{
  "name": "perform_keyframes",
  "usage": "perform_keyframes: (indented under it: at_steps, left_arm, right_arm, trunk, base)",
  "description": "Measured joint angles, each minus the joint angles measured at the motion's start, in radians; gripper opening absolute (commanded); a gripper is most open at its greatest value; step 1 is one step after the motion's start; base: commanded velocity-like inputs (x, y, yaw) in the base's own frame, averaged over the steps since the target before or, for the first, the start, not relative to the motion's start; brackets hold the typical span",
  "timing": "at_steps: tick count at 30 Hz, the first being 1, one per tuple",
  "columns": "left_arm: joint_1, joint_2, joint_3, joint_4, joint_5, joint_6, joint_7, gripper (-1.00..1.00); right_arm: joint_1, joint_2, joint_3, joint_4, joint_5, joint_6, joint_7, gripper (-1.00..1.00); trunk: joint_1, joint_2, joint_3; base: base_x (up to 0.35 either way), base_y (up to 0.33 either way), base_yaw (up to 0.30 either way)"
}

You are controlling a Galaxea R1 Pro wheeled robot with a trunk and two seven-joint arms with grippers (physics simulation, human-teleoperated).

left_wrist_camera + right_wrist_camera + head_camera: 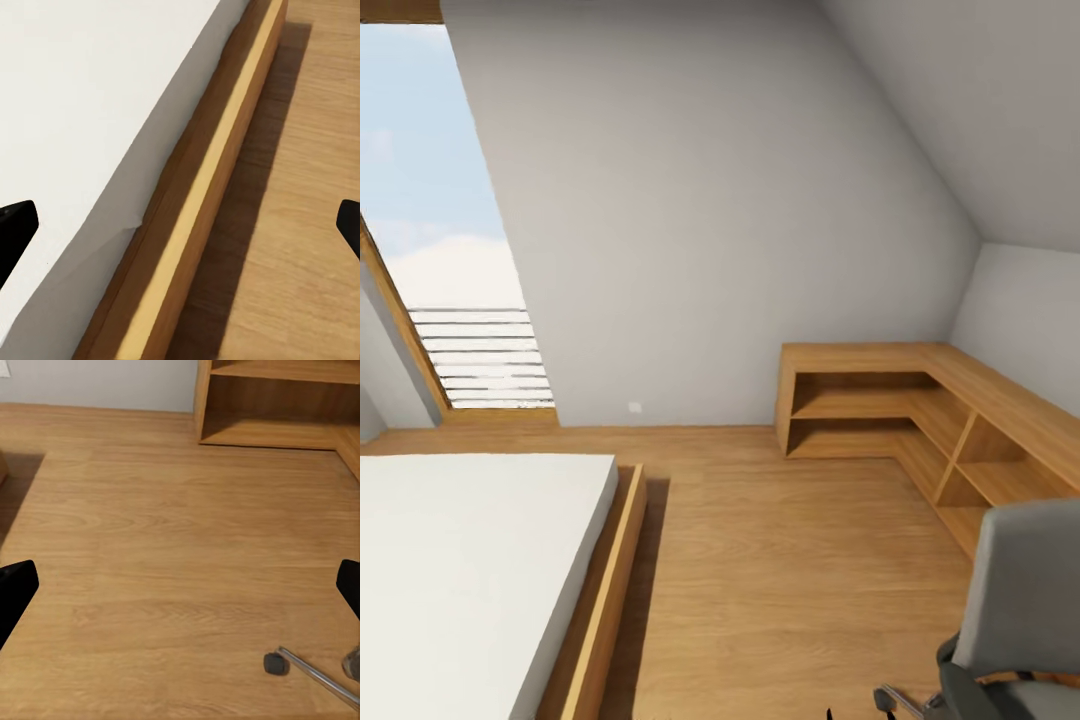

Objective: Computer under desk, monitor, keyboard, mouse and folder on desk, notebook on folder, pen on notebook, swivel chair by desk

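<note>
Swivel chair (1025,610): seen at the lower right of the head view, on bare floor; two castors lie near the right gripper (180,585).
Progress: judged early; no desk is seen beside the chair.
Left gripper (180,225): fingers spread wide, nothing held, over the bed edge (187,225).
Right gripper: likewise wide, empty.
Room: open wood floor (780,560) between bed (470,560) and corner shelving (920,420).

One swivel chair (1020,610), near right. One bed (470,570), near left. One corner shelf unit (920,410), far right, light wood. One window (440,240), far left. One wall socket (635,407). Two castors (275,664) seen on the chair's base.
</note>
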Motion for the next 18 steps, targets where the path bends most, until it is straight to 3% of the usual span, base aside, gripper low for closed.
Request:
perform_keyframes:
  at_steps: [18]
  left_arm:
    - [0.0,-0.001,0.0,0.0,0.0,0.0,0.0,1.0]
  right_arm:
    - [0.0,0.0,0.0,0.0,0.0,0.0,0.002,1.0]
  trunk:
    - [0.0,0.0,0.0]
  base:
    - [0.306,0.0,0.009]
